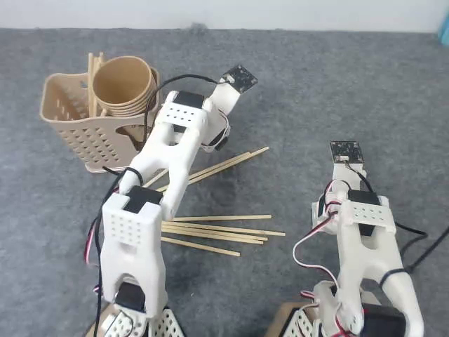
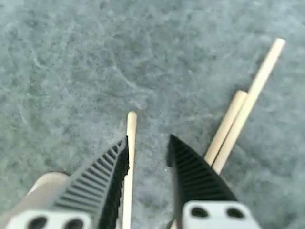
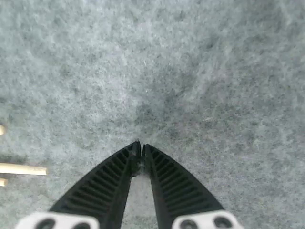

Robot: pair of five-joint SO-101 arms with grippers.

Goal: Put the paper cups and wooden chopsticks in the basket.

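Note:
A beige basket (image 1: 70, 133) at the far left holds stacked paper cups (image 1: 125, 84) and a few upright wooden chopsticks (image 1: 92, 77). Loose chopsticks lie on the grey carpet, one diagonal bunch (image 1: 228, 163) and one flat bunch (image 1: 224, 230) beside the left arm (image 1: 168, 147). My left gripper (image 2: 148, 143) is open low over the carpet. A single chopstick (image 2: 131, 138) runs along the inner side of one finger, and a pair of chopsticks (image 2: 248, 105) lies just outside the other. My right gripper (image 3: 141, 146) is shut over bare carpet with nothing in it.
The right arm (image 1: 361, 225) stands at the near right, away from the chopsticks. Chopstick ends (image 3: 24, 169) show off to one side in the right wrist view. Grey carpet (image 1: 337, 84) covers the whole work surface.

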